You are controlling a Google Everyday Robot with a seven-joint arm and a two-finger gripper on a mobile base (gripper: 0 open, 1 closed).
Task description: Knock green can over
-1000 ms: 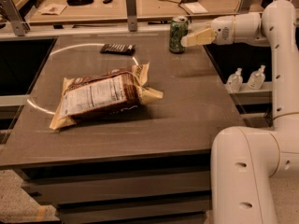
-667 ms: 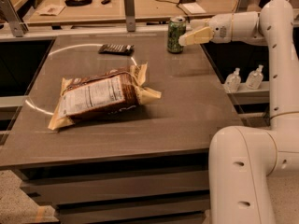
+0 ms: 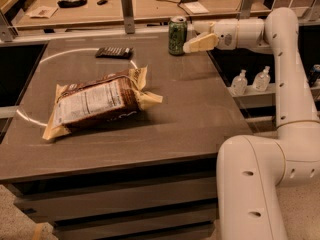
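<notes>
The green can (image 3: 177, 35) stands upright near the far edge of the dark table (image 3: 200, 109), slim, with pale print and a silver top rim. My gripper (image 3: 192, 45) reaches in from the right at can height. Its pale fingertips are right beside the can's right side, touching or nearly touching it.
A brown snack bag (image 3: 97, 103) lies flat in the middle left of the table. A black remote (image 3: 114, 52) lies at the far left of the can. Two small bottles (image 3: 251, 81) stand on a shelf to the right. A wooden desk with clutter (image 3: 150, 1) stands behind.
The gripper has moved only a little, and the can stands in the same place along the far edge, still upright.
</notes>
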